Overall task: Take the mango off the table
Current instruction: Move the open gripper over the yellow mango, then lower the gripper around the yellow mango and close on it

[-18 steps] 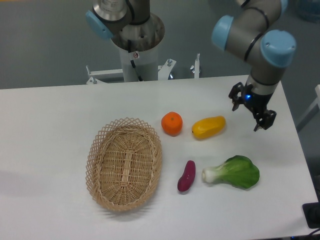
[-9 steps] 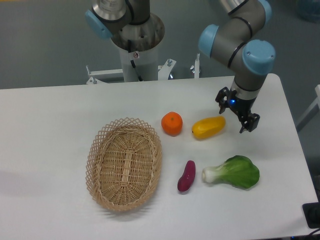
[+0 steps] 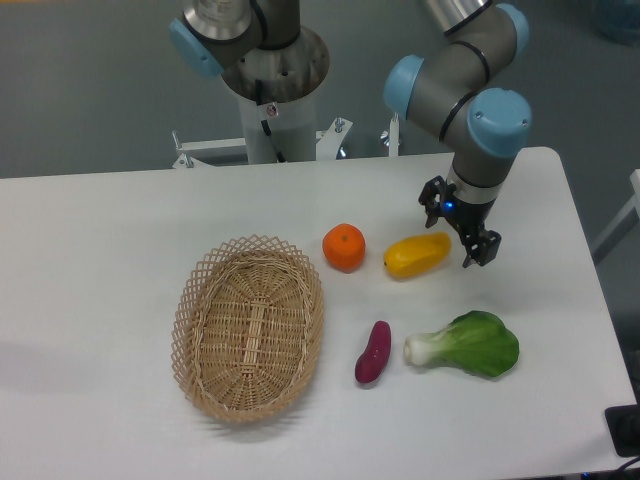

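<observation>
The mango (image 3: 417,255) is a smooth yellow oblong fruit lying on the white table (image 3: 100,250), just right of the round orange (image 3: 344,247). My gripper (image 3: 460,228) hangs open and empty just right of the mango's right end, with one finger (image 3: 432,198) behind it and the other finger (image 3: 481,250) to the front right. The gripper stands close to the mango but does not hold it.
A woven wicker basket (image 3: 250,327) lies at the left of the fruit. A small purple sweet potato (image 3: 373,352) and a green bok choy (image 3: 468,344) lie nearer the front. The robot base column (image 3: 272,90) stands behind the table.
The arm has moved left across the table, bringing the gripper from the right edge to just beside the mango's right end. The objects have not moved.
</observation>
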Action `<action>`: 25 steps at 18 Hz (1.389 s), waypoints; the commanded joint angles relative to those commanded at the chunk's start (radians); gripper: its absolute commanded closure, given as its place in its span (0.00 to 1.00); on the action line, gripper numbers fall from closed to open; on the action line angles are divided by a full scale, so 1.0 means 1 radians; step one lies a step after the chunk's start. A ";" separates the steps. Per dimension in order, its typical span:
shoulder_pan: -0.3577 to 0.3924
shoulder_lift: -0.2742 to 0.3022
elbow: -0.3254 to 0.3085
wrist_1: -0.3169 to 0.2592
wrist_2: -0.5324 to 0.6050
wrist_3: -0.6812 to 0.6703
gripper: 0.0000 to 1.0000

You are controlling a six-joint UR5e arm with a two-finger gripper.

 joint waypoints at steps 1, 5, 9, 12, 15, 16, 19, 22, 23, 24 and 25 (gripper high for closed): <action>-0.002 -0.002 -0.011 0.012 0.002 0.000 0.00; -0.037 -0.009 -0.014 0.034 0.084 0.003 0.00; -0.061 -0.014 -0.022 0.037 0.107 -0.014 0.00; -0.061 -0.020 -0.023 0.038 0.104 -0.017 0.00; -0.071 -0.032 -0.034 0.063 0.104 -0.026 0.00; -0.071 -0.032 -0.044 0.081 0.104 -0.028 0.00; -0.071 -0.037 -0.058 0.109 0.103 -0.026 0.00; -0.071 -0.038 -0.063 0.114 0.101 -0.028 0.00; -0.071 -0.038 -0.063 0.114 0.101 -0.028 0.02; -0.071 -0.038 -0.063 0.114 0.100 -0.028 0.11; -0.071 -0.037 -0.063 0.114 0.100 -0.028 0.23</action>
